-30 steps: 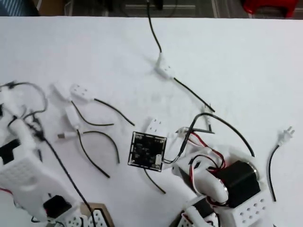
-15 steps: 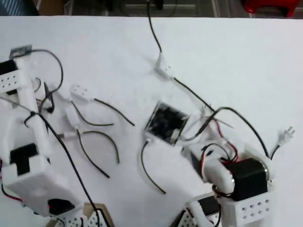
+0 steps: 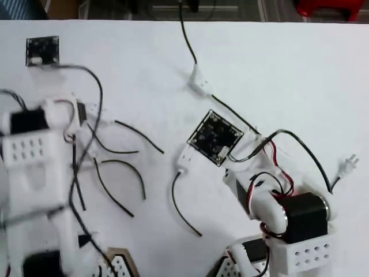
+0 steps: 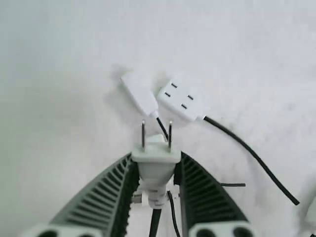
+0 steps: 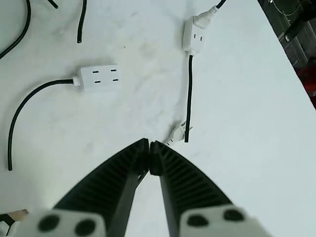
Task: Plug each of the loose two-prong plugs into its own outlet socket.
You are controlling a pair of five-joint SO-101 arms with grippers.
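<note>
Plainly, our left gripper (image 4: 156, 159) is clamped on a plug (image 4: 155, 167), one finger on each side of its white body; the two prongs point away from the wrist toward a socket (image 4: 183, 101) lying flat on the table (image 4: 59, 59), near it but apart from it; a white connector (image 4: 139, 92) lies just beside that socket, and we cannot tell whether it is a plug or a socket; a black cord (image 4: 252, 155) runs off from the socket. Our right gripper (image 5: 149, 150) is clenched, its fingertips touching with nothing between them; just past the tips lies a small plug (image 5: 177, 132), just beside the free end of a thin lead (image 5: 189, 94) that runs to a far socket (image 5: 193, 34); a side socket (image 5: 98, 76) lies well apart from these, its own cord curving away. From above we see the right arm (image 3: 288, 219) low in the high view; a loose plug (image 3: 347, 164) lies near the table's right edge, apart from both arms.
</note>
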